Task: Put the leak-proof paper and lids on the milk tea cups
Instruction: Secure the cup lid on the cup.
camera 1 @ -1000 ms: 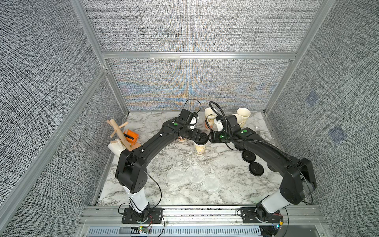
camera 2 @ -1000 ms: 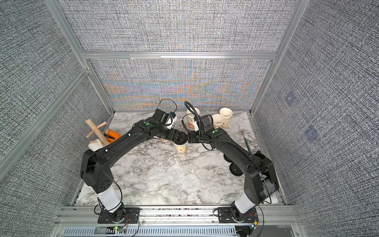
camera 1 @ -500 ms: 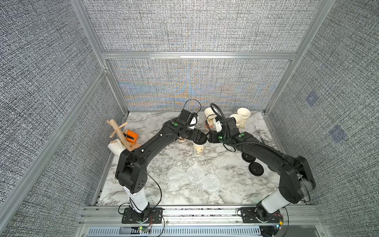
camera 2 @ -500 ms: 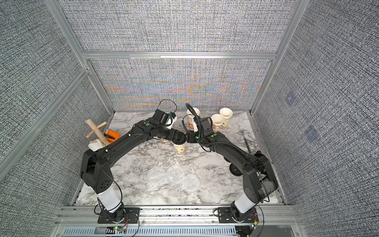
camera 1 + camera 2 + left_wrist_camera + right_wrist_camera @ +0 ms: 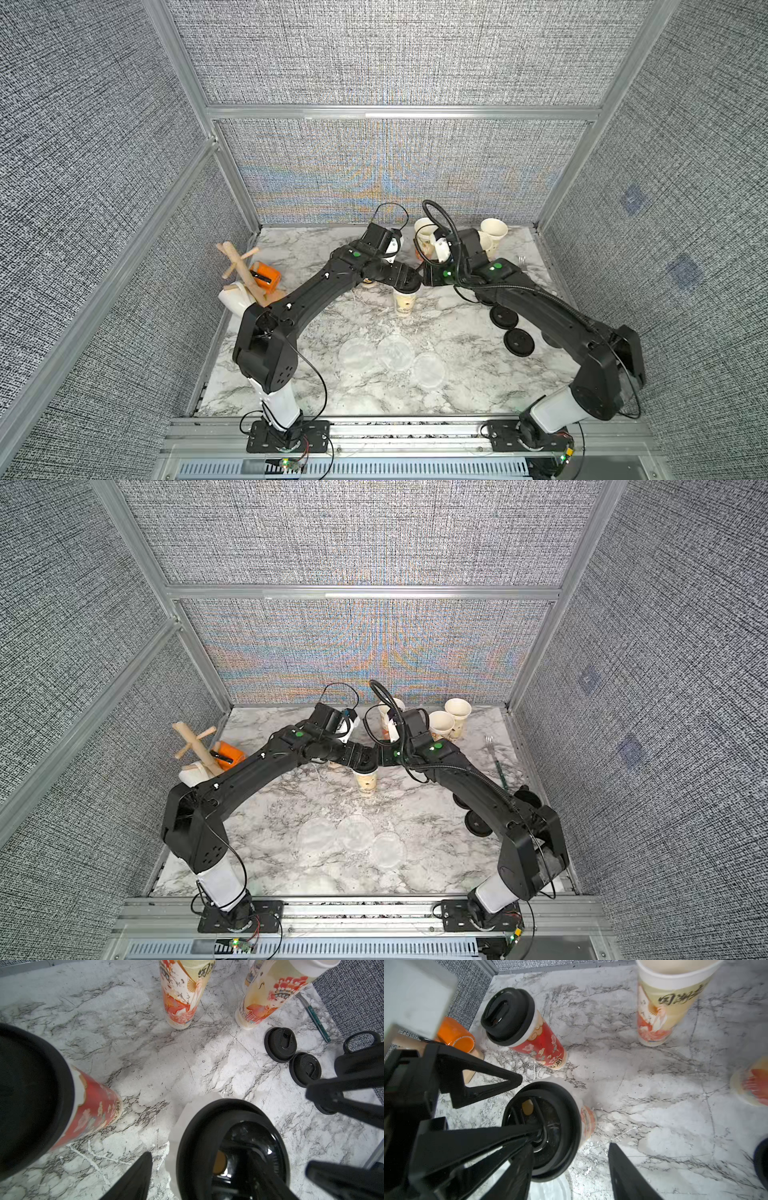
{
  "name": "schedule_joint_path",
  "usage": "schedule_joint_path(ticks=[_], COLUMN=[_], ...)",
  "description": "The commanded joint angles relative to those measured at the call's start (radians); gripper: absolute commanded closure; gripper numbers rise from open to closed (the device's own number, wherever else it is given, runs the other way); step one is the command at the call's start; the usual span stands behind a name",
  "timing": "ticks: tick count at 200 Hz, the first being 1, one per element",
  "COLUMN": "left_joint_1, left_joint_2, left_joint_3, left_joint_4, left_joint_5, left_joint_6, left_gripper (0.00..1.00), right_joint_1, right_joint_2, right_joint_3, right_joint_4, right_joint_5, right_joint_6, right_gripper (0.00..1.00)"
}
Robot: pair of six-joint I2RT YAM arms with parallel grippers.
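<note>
Right wrist view: left gripper [image 5: 530, 1108], spread, touches black lid [image 5: 562, 1103]; right gripper [image 5: 569, 1147] spread.

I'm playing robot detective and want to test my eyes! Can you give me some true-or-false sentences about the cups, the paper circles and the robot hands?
1. Three paper discs lie flat on the table. True.
2. The middle cup wears a black lid. True.
3. The orange mug stands upright. False: it lies on its side beside the wooden stand.
4. Every cup has a lid. False: three open cups stand at the back.
5. The right gripper is squeezed shut. False: its jaws stand apart.
</note>
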Motion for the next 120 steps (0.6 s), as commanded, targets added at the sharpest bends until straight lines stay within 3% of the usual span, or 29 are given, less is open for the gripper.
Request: schedule_joint_path(ticks=[1, 58, 120], left_joint_1=[0.004, 0.003, 0.002], left_joint_2=[0.017, 0.02, 0.014], left_joint_3=[-0.009, 0.03, 0.182], left_joint_4=[-0.225, -0.213, -0.195], left_joint_5=[-0.083, -0.038, 0.077], left_joint_6=[0.035, 0.051, 0.066], left_gripper=[0.27, 0.27, 0.27], right_joint_1=[0.008, 0.016, 0.015], right_joint_2=[0.032, 0.094, 0.094], right_joint_3=[0.011, 0.002, -0.043], right_joint_4=[0.003, 0.018, 0.004], right_joint_5=[-0.017, -0.026, 0.019], right_joint_6=[0.001, 0.014, 0.025], right_gripper=[0.4, 0.4, 0.41])
